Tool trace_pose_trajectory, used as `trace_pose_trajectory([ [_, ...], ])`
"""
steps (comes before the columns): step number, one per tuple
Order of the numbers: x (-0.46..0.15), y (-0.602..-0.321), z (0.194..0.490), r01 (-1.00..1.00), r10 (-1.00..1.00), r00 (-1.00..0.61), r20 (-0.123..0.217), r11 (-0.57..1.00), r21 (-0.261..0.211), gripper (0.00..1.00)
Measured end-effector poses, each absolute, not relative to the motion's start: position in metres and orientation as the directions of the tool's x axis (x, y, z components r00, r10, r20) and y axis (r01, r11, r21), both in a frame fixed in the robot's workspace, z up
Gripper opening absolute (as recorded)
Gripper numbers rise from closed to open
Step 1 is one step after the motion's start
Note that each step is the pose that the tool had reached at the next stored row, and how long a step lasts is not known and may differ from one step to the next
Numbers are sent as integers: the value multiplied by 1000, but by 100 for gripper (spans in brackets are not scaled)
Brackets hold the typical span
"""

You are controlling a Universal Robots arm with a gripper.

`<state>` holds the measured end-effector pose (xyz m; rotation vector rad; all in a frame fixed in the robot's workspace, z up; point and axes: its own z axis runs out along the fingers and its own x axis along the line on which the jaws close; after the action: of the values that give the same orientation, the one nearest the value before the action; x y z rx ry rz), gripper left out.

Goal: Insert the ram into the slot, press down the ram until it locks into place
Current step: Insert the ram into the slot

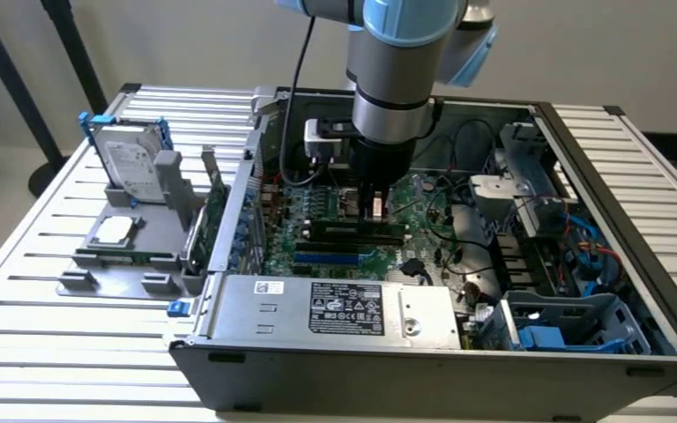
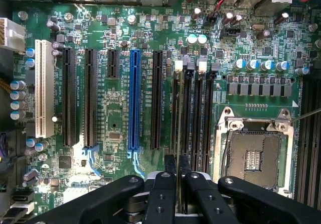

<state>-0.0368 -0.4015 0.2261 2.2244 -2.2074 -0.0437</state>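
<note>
Because the claw [image 2: 177, 164] pinches the ram [image 2: 179, 128] narrowly by its top edge, it stands upright over the memory slot [image 2: 174, 103] farthest from the processor socket [image 2: 253, 153].

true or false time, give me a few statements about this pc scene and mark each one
1. The fingers hold the ram edge-on over the black memory slots. True.
2. The CPU socket carries a cooler. False: it is bare, its contacts exposed.
3. One blue slot lies among black ones. True.
4. The hard drive sits inside the case. False: it stands in a grey holder outside the case, at the exterior view's left.
</note>
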Motion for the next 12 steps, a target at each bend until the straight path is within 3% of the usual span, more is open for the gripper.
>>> trace_pose_trajectory([
  [12,-37,-400,224,-1000,-1000,8,-14,-8,25,14],
])
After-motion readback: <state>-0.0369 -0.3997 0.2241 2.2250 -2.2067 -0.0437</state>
